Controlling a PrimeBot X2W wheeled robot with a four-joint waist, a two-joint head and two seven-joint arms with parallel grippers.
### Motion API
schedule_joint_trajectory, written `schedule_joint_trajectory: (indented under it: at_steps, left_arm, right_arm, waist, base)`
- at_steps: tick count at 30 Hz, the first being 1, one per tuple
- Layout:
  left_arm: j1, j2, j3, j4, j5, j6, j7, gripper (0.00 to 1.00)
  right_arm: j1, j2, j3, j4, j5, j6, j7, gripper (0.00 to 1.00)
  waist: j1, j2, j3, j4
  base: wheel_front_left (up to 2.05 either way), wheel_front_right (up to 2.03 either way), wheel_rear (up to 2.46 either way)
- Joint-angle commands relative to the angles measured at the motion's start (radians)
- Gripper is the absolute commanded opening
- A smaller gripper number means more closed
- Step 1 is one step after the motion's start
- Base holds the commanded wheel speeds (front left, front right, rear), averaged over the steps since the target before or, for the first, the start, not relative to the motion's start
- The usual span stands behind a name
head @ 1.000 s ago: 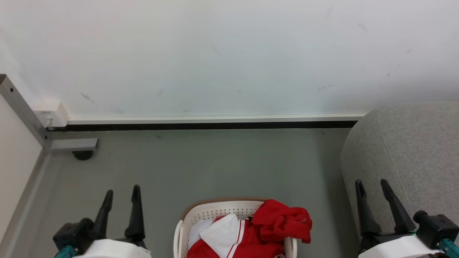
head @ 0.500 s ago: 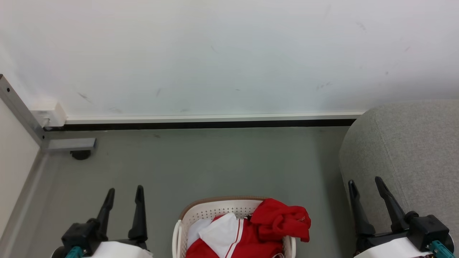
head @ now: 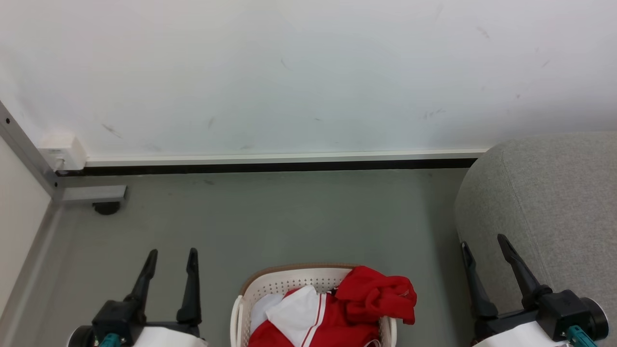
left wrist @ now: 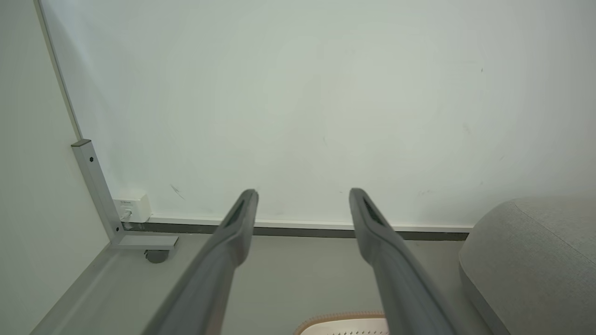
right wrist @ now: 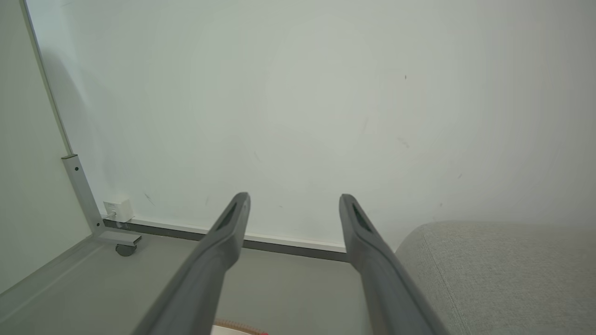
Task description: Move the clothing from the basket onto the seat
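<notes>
1. My left tool (head: 173,251) and right tool (head: 483,241) flank the basket (head: 289,272), both spread apart, holding nothing.
2. The clothing (head: 359,308) lies heaped in the basket, one fold draped over its right rim. I should grip that raised fold deep, avoiding the rim.
3. I then lift clear and carry right onto the seat (head: 554,193).

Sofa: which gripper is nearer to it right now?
Right. The right gripper is just beside the sofa's rounded end. The left gripper is on the far side of the basket, well away from the sofa.
</notes>
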Motion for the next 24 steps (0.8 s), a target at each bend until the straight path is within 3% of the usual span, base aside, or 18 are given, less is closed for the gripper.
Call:
schedule_joint_trajectory:
  at_steps: [1,8,24]
  left_arm:
    - [-0.003,0.001,0.003,-0.006,0.029,-0.002,-0.008,1.0]
    - [-0.001,-0.002,0.006,-0.005,0.073,-0.005,-0.019,1.0]
    - [-0.005,-0.006,0.014,0.009,0.055,-0.011,-0.017,1.0]
  right_arm:
    - [-0.012,0.0,0.002,-0.007,-0.016,-0.002,-0.008,1.0]
    - [-0.012,0.002,0.007,-0.007,-0.061,-0.002,-0.02,1.0]
    - [-0.015,0.003,0.01,0.001,-0.035,-0.002,-0.018,1.0]
  waist:
    - [0.0,0.0,0.0,0.0]
    - [0.0,0.0,-0.001,-0.002]
    - [0.0,0.0,-0.003,-0.007]
  base:
    - [0.0,0.0,0.0]
    - [0.0,0.0,0.0]
    - [0.0,0.0,0.0]
